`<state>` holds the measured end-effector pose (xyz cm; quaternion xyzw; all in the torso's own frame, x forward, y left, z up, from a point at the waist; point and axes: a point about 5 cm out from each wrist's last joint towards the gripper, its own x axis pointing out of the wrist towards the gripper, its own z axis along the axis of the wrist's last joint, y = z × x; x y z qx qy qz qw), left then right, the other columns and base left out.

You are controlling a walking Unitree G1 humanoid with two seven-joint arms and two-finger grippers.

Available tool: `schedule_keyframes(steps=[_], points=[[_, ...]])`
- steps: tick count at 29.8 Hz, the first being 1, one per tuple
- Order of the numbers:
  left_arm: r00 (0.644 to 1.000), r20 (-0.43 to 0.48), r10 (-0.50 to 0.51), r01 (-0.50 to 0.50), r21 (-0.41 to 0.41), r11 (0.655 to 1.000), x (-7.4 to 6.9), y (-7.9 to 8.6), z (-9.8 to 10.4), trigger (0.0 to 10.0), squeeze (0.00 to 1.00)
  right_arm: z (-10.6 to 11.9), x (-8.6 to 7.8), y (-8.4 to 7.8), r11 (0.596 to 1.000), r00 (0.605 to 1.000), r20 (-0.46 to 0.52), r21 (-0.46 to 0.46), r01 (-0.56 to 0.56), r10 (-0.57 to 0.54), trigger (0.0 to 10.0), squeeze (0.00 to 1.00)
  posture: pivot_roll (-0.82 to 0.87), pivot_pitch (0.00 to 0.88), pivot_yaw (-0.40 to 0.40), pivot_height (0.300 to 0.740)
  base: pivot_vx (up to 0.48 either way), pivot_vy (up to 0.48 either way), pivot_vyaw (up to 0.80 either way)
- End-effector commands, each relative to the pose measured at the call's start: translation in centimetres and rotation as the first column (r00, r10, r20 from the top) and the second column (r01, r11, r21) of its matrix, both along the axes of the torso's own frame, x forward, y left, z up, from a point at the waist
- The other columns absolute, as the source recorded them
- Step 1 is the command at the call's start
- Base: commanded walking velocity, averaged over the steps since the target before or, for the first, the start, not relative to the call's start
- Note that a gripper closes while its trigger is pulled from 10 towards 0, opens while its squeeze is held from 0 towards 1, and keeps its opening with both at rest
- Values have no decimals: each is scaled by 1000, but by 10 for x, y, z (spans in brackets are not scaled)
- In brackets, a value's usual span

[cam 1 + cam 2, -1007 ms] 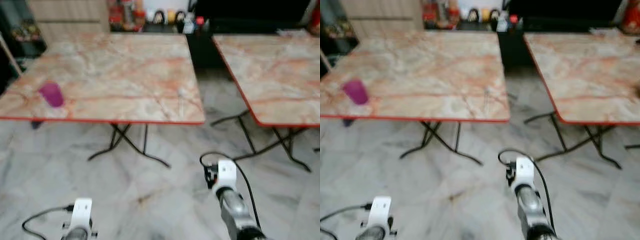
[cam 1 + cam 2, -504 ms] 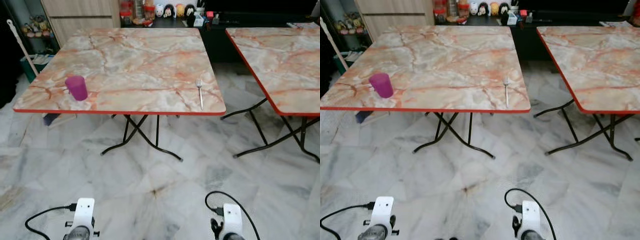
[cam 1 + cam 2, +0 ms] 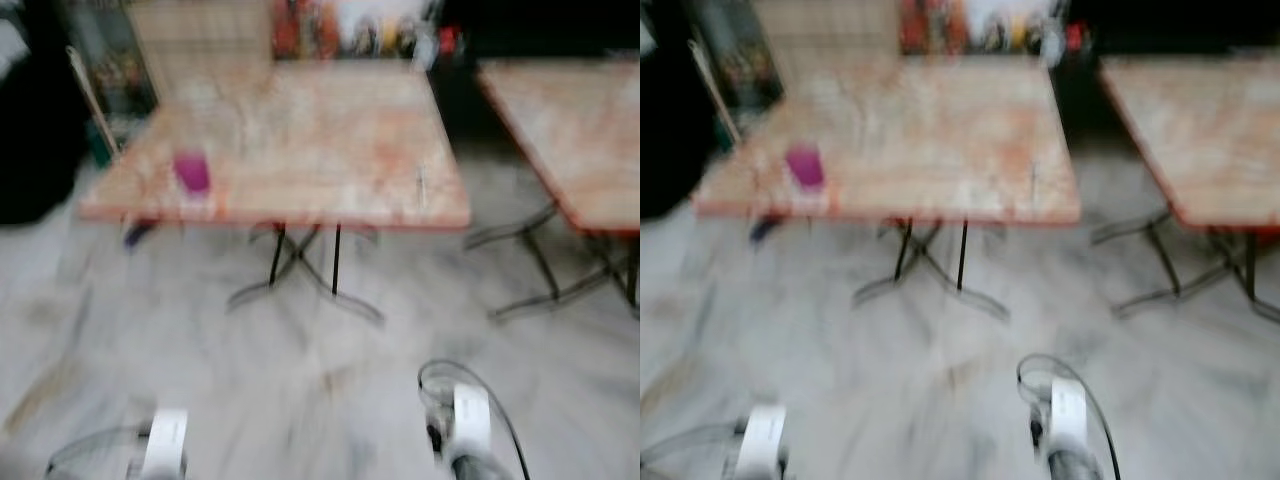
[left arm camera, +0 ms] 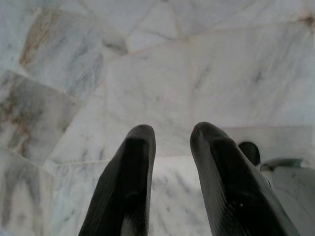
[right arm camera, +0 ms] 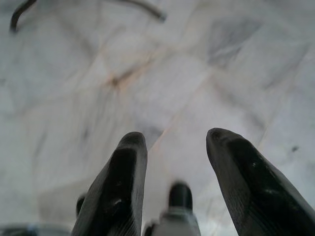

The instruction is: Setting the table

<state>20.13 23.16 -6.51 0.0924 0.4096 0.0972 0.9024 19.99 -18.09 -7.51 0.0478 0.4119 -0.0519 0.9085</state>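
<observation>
1. A square marble-patterned table (image 3: 300,150) with a red rim fills the blurred upper centre.
2. A purple cup (image 3: 191,172) stands near its left edge; a thin metal fork (image 3: 421,184) lies near its right.
3. The left gripper (image 4: 170,135) and right gripper (image 5: 172,140) hang over the veined marble floor (image 4: 147,59), tapered black fingers apart, empty.

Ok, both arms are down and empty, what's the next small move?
Probably keep walking toward the near table. The purple cup and fork on it lie well ahead, while the left gripper and right gripper hang open over bare floor, and the head views are blurred.
</observation>
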Motion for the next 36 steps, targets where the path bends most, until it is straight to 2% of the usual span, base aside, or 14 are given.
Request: schedule_keyframes(steps=[1, 19, 25, 36], points=[[1000, 3, -10, 10, -5, 1000, 3, -3, 1, 10000, 0, -1, -2, -6, 1000, 1000, -11, -10, 7, -7, 10000, 0, 21, 86, 16, 740, 304, 0, 0], [999, 10, -31, 31, -7, 999, 7, -6, 3, 10000, 0, -1, -3, -6, 1000, 1000, -19, -12, 14, -14, 10000, 0, 14, 43, 9, 740, 315, 0, 0], [999, 20, -25, 25, -10, 1000, 10, -6, 4, 10000, 0, -1, -3, -8, 1000, 999, -29, -12, 26, -26, 10000, 0, 18, 55, 6, 740, 326, 0, -76], [1000, 11, -18, 18, -12, 1000, 6, -6, 2, 10000, 0, -1, -3, -7, 1000, 1000, -21, -19, 15, -16, 10000, 0, 17, 84, 8, 740, 327, 0, -41]])
